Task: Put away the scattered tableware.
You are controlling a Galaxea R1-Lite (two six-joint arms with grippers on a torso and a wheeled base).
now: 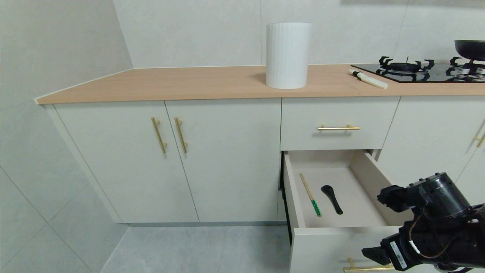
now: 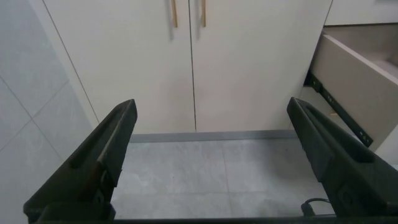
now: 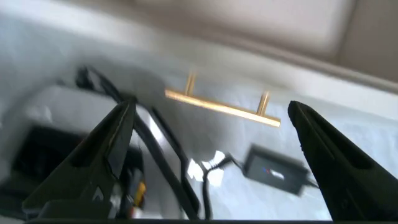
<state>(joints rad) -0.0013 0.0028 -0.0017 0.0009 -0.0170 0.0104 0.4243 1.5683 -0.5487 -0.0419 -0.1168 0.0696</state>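
Counter (image 1: 189, 81) with open drawer (image 1: 356, 201) below. White ribbed canister (image 1: 288, 55) stands on the counter. Left hand (image 2: 210, 106) and right hand (image 3: 210, 107): spread wide, empty. White utensil (image 1: 368, 79) lies on the counter; chopsticks (image 1: 310, 200) and black spoon (image 1: 332, 199) lie apart in the drawer.

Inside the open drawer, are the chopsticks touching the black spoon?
Apart. The head view shows a clear strip of bare drawer floor between the chopsticks and the black spoon, along their whole length.
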